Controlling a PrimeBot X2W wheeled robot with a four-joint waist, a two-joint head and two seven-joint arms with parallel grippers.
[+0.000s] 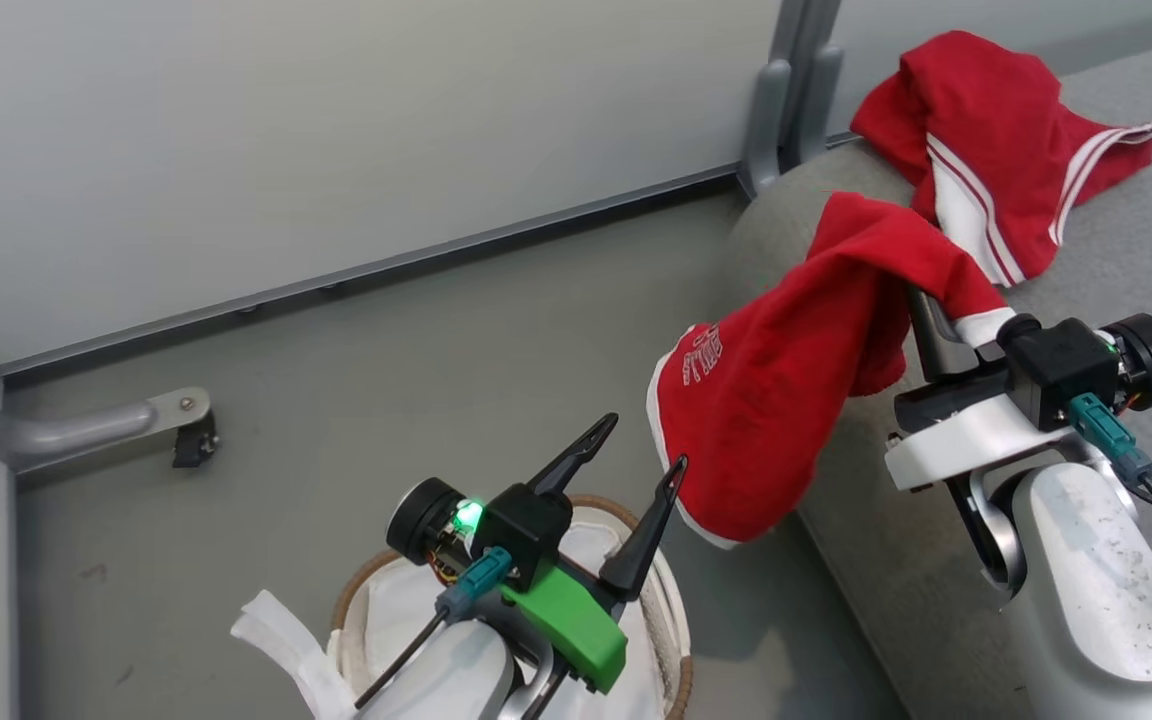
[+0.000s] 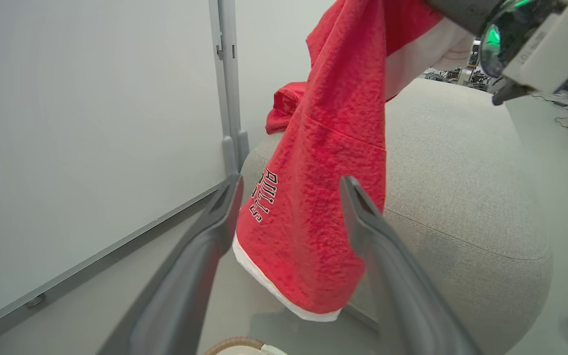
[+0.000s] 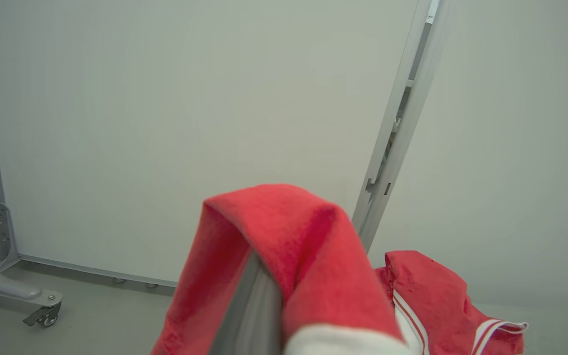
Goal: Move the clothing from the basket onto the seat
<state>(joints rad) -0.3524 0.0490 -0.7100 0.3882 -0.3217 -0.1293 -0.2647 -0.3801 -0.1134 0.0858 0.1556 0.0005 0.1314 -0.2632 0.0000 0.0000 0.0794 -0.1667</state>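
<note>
While the right gripper [image 1: 921, 315] is closed on a lettered red garment [image 1: 776, 400], we see that cloth draped over its fingers and hanging past the rounded corner of the seat [image 1: 936, 570], not yet laid down; a striped red garment [image 1: 986, 110] already lies on the cushion; the basket [image 1: 344, 605] shows white liner [image 1: 376, 625] where the arm leaves it visible; the left gripper [image 1: 646, 442] hovers above it, spread wide, empty; bare cushion lies beside the striped piece; we judge one placement remains.
</note>
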